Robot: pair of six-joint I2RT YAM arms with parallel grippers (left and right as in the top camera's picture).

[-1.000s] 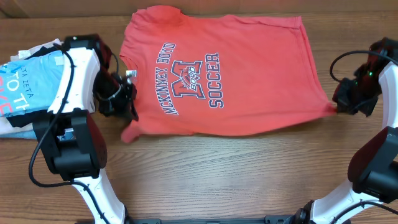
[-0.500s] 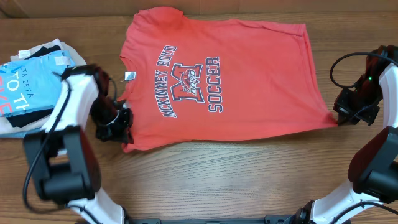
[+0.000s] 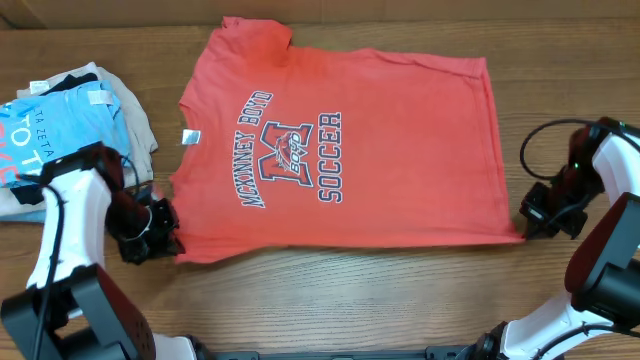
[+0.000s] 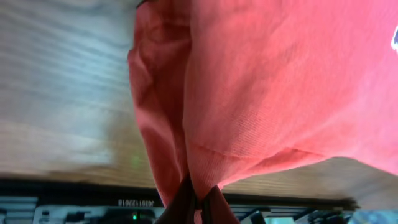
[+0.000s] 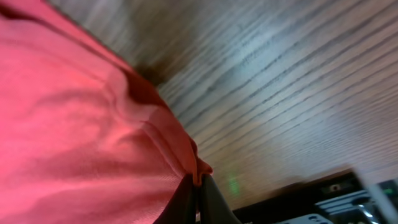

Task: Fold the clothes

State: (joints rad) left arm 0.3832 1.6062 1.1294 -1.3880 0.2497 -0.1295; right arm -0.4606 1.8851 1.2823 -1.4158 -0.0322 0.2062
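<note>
The clothes, a coral-red T-shirt (image 3: 340, 150) with navy "McKinney Boyd Soccer" lettering, lies spread flat and print up on the wooden table, its collar to the left. My left gripper (image 3: 172, 238) is shut on the shirt's near-left corner by the sleeve; in the left wrist view the fabric (image 4: 249, 93) bunches between the dark fingers (image 4: 180, 202). At the shirt's near-right hem corner, my right gripper (image 3: 524, 226) is shut on the cloth, which the right wrist view shows as red fabric (image 5: 74, 124) pinched at the fingertips (image 5: 211, 199).
A pile of other garments (image 3: 60, 120), topped by a light blue printed tee, lies at the left edge of the table (image 3: 350, 290) beside my left arm. Bare wood lies in front of the shirt. The right arm's cable (image 3: 540, 140) loops above the table.
Both grippers have moved toward the near edge of the table, dragging the shirt with them and pulling its near edge out straight. The left sleeve corner is still bunched in the left gripper.
</note>
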